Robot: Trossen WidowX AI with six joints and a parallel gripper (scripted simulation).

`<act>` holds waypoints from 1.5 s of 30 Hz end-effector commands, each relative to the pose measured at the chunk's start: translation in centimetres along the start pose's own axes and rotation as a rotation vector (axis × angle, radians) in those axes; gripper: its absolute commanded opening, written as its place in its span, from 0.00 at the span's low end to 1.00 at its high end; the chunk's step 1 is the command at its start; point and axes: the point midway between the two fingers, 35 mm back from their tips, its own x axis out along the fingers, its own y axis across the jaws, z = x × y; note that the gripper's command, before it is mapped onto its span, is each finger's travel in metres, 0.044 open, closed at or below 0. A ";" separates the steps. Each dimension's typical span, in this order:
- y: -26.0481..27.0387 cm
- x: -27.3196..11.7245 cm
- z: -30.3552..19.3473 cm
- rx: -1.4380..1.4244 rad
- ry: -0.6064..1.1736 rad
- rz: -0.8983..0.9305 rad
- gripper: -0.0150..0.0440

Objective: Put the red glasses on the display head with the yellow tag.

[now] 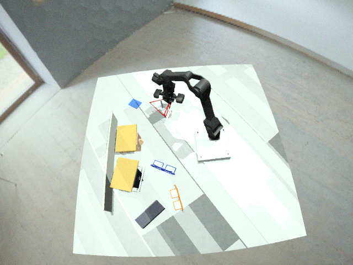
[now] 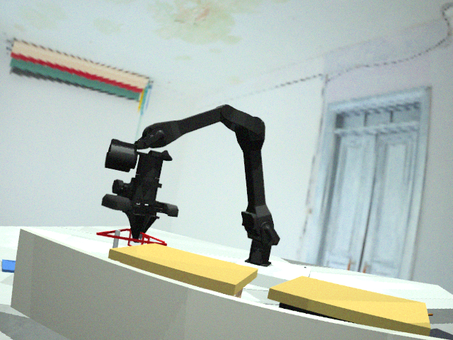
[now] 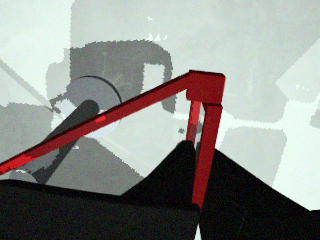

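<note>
My gripper (image 1: 170, 101) (image 2: 136, 238) (image 3: 192, 151) is shut on the frame front of the red glasses (image 1: 157, 109) (image 2: 153, 238) (image 3: 205, 87), low over the table's far side. The temples point away from the arm base and come together at their far ends. A thin grey post (image 1: 161, 104) (image 2: 115, 238) (image 3: 86, 111) appears to stand inside their outline; contact cannot be told. A brown head (image 1: 140, 141) (image 2: 182, 265) and a black head (image 1: 138, 178) (image 2: 351, 302) in a white surround are mostly hidden under yellow boards (image 1: 126, 138) (image 1: 124, 174). No yellow tag can be made out.
A long upright panel (image 1: 111, 142) (image 2: 110, 285) stands behind the boards. Blue glasses (image 1: 164, 169), orange glasses (image 1: 178, 198) and a dark flat box (image 1: 149, 213) lie nearer the heads' side. A blue square (image 1: 134, 103) (image 2: 8, 265) lies beyond the post.
</note>
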 end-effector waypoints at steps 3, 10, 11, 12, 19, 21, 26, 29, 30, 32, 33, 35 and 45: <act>-0.2 -0.1 -0.5 0.001 0.005 0.003 0.25; -0.4 0.0 -0.9 0.001 0.005 0.003 0.25; -0.5 0.0 -0.9 0.001 0.005 0.003 0.25; -0.5 0.0 -1.0 0.001 0.005 0.003 0.25; -0.7 0.0 -1.4 0.001 0.005 0.003 0.25; -0.8 0.0 -1.5 0.001 0.005 0.003 0.25; -0.9 0.0 -1.9 0.001 0.006 0.002 0.25; -1.0 0.0 -2.1 0.001 0.006 0.002 0.25; -1.0 0.0 -2.2 0.001 0.006 0.002 0.25; -1.0 0.0 -2.3 0.001 0.006 0.002 0.25; -1.1 0.0 -2.4 0.001 0.006 0.002 0.25; -1.1 0.0 -2.6 0.001 0.006 0.002 0.25; -1.2 0.0 -3.2 0.001 0.007 0.002 0.25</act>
